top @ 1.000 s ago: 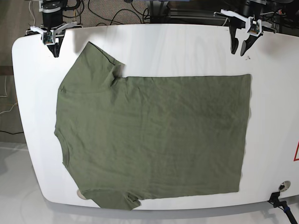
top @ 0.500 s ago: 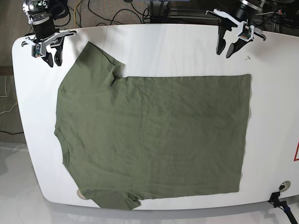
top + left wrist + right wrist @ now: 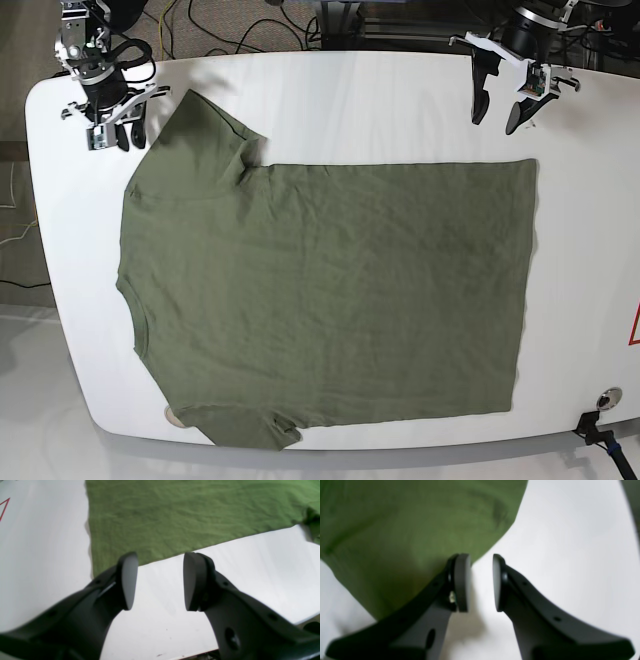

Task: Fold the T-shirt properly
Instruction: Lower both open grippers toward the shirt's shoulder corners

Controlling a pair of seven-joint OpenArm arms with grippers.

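The olive-green T-shirt [image 3: 330, 290] lies flat on the white table [image 3: 350, 100], neck to the left, hem to the right, one sleeve pointing to the far left corner. My left gripper [image 3: 495, 124] hovers open just beyond the hem's far corner. In the left wrist view, the gripper [image 3: 160, 580] stands over bare table with the T-shirt [image 3: 187, 517] ahead of it. My right gripper [image 3: 113, 138] sits beside the far sleeve. In the right wrist view the gripper [image 3: 481, 582] is open with a narrow gap, at the edge of the sleeve [image 3: 407, 530], holding nothing.
A red triangle mark [image 3: 634, 328] sits at the table's right edge and also shows in the left wrist view [image 3: 3, 507]. A black fixture [image 3: 600, 425] is at the near right corner. Cables [image 3: 230, 25] lie behind the table.
My right gripper has moved nearer and rightward, close to the sleeve. My left gripper has shifted right and nearer, toward the hem corner. The T-shirt has not moved.
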